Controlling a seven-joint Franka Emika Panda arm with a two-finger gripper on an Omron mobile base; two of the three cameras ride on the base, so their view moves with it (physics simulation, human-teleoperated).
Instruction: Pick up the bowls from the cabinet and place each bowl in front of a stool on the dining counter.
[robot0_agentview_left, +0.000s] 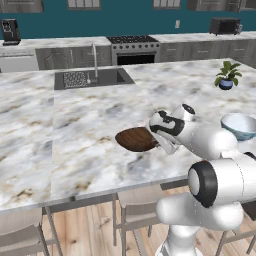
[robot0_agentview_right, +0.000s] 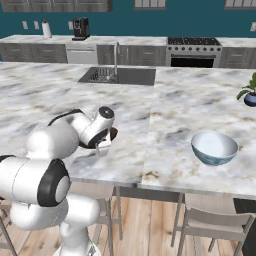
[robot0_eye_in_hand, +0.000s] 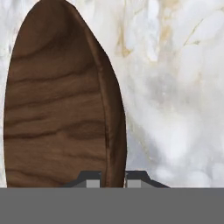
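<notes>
Left base view: the sink (robot0_agentview_left: 92, 78) is seen inset in the marble dining counter (robot0_agentview_left: 80, 130), and the wooden bowl (robot0_agentview_left: 136, 139) is seen held tilted over the counter near its front edge, above a stool (robot0_agentview_left: 132, 207). The jaws (robot0_agentview_left: 167, 146) are set at the bowl's right rim. In the hand view, the wooden bowl's (robot0_eye_in_hand: 57, 105) rim is seen pinched between the two fingertips (robot0_eye_in_hand: 92, 181). Further right, the white bowl (robot0_agentview_left: 239, 126) stands on the counter, with a potted plant (robot0_agentview_left: 227, 75) behind it.
</notes>
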